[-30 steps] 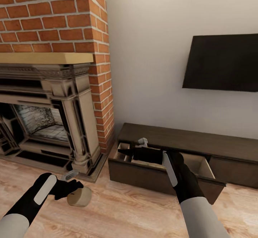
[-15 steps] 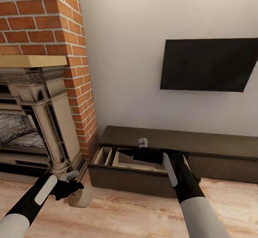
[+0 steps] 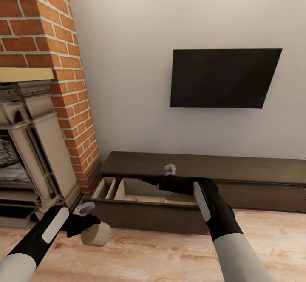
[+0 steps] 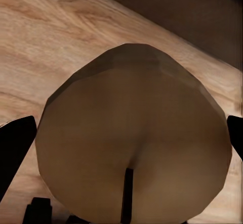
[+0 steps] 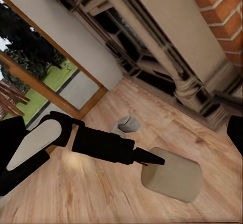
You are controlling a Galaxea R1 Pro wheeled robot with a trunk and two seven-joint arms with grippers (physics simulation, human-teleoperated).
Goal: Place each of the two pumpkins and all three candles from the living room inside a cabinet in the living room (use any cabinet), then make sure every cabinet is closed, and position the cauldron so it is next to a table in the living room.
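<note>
A cream-beige candle (image 3: 96, 234) hangs low over the wooden floor, with my left gripper (image 3: 90, 224) shut on it. In the left wrist view the candle (image 4: 132, 143) spans the gap between the dark fingertips (image 4: 14, 148). The long dark-brown cabinet (image 3: 212, 166) stands against the wall under the TV. Its left drawer (image 3: 144, 192) is pulled out and shows a pale beige inside. My right gripper (image 3: 170, 170) hovers over that open drawer, open and holding nothing. The right wrist view looks back at the candle (image 5: 172, 181) and my left arm (image 5: 96, 145).
A brick chimney with a carved stone fireplace (image 3: 29, 146) stands to the left of the cabinet. A black TV (image 3: 221, 78) hangs on the white wall. Wooden floor (image 3: 161, 256) stretches in front of the cabinet. A window (image 5: 40, 82) shows in the right wrist view.
The whole head view has swung to the right, so the fireplace has slid off to the left and the cabinet is more central. Both arms keep their pose, the candle still held.
</note>
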